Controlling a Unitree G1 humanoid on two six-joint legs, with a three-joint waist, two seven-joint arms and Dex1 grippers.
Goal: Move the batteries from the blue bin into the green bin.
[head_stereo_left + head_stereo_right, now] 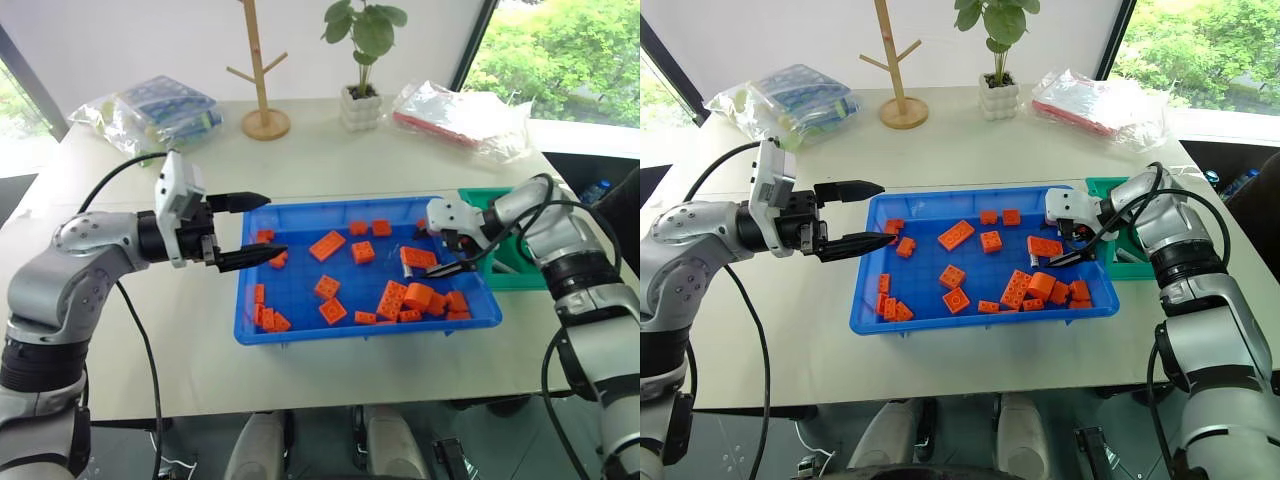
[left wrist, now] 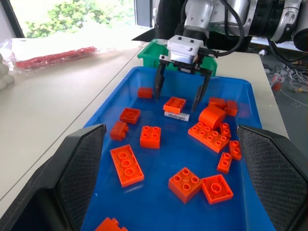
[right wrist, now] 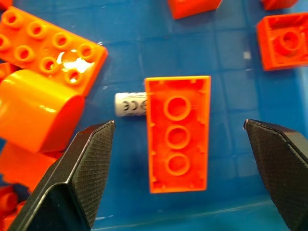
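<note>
Right gripper (image 2: pixel 182 91), mine, open over battery (image 3: pixel 130 104) at ten o'clock, lying crosswise, half under brick (image 3: pixel 178 132); left gripper (image 1: pixel 262 228) open, farther.

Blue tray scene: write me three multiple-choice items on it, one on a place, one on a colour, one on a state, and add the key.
1. Where does the battery lie?
A. On the floor
B. In the blue tray, partly under an upside-down brick
C. Inside a plastic bag

2. What colour are the toy bricks in the tray?
A. Orange
B. Yellow
C. White

3. How is the right pincer?
A. Shut on the battery
B. Shut on a brick
C. Open, holding nothing

Key:
1. B, since one end of the battery pokes out from under the brick on the tray floor.
2. A, since every brick in the tray is orange.
3. C, since its two fingers stand wide apart on either side of the brick, clear of it.
</note>
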